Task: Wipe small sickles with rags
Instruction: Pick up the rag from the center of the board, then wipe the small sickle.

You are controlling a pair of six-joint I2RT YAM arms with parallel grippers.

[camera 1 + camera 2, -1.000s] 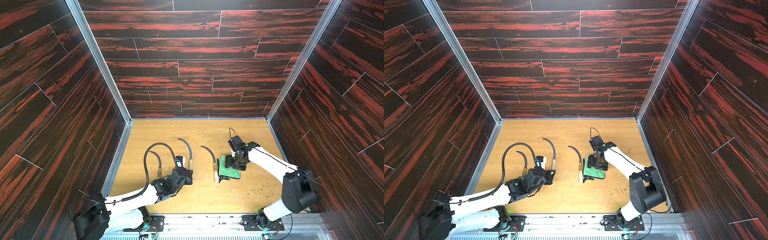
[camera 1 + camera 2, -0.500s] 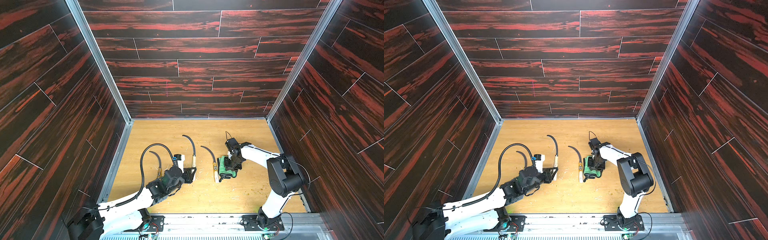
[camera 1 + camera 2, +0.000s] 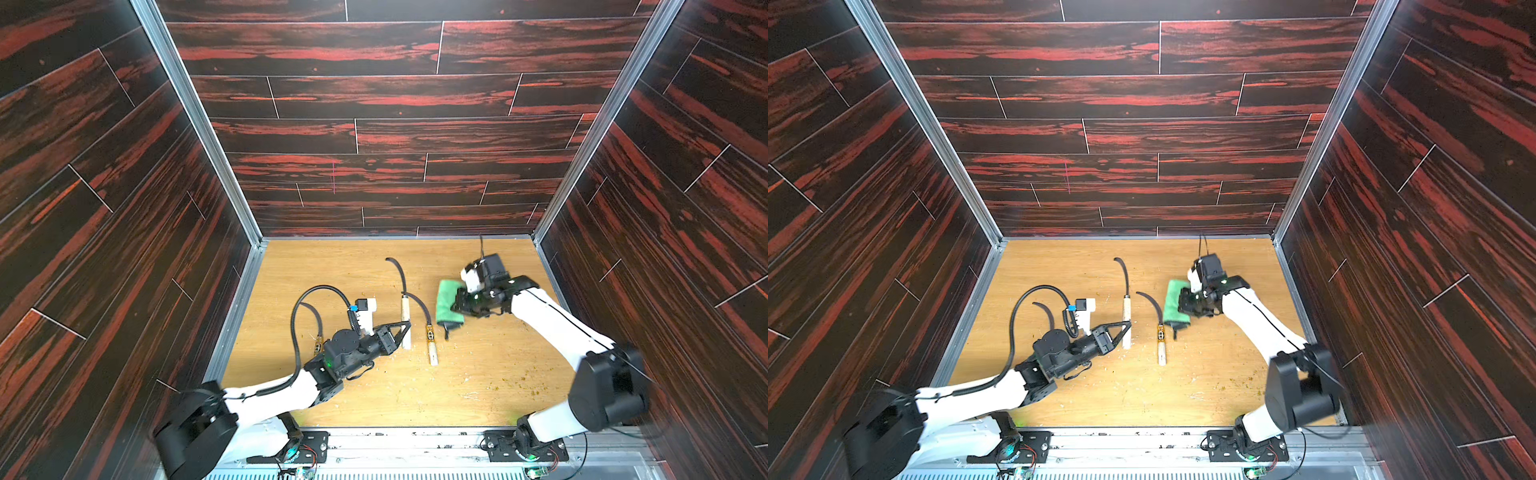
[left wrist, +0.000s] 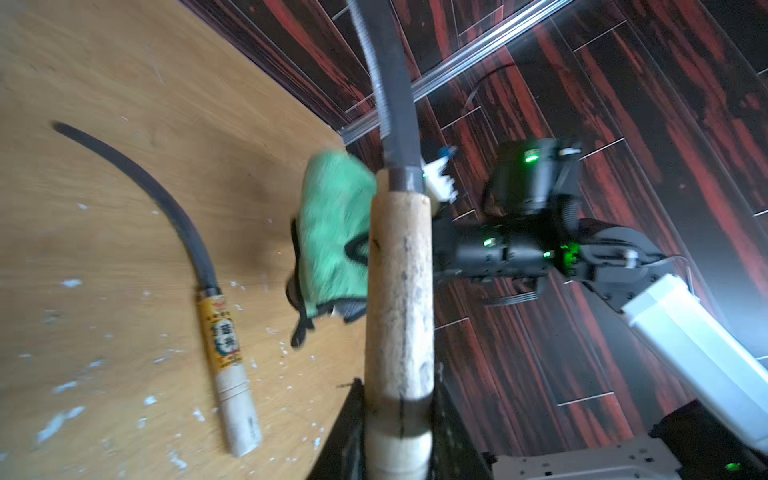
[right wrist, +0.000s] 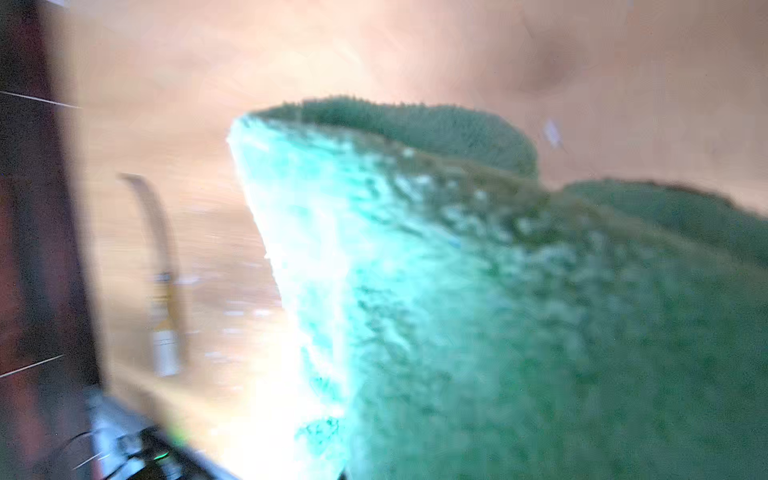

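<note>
My left gripper (image 3: 405,329) (image 3: 1126,328) (image 4: 399,436) is shut on the pale handle of one small sickle (image 3: 404,309) (image 3: 1126,309) (image 4: 399,299), whose dark blade points toward the back wall. A second sickle (image 3: 430,334) (image 3: 1160,334) (image 4: 224,340) with a yellow label lies on the floor just right of it. The third sickle (image 3: 316,320) (image 3: 1047,311) lies left, partly behind my left arm. My right gripper (image 3: 461,303) (image 3: 1185,305) is shut on the green rag (image 3: 446,303) (image 3: 1172,305) (image 4: 332,237) (image 5: 498,311), raised beside the middle sickle; the cloth hides its jaws in the right wrist view.
The wooden floor (image 3: 478,374) is boxed in by dark red panel walls on three sides, with a metal rail along the near edge (image 3: 415,434). Pale crumbs lie scattered over the floor. A black cable (image 3: 297,316) loops above my left arm.
My right gripper has shut on the rag and carried it up and toward the back. My left gripper has moved right with its sickle, nearer the middle sickle.
</note>
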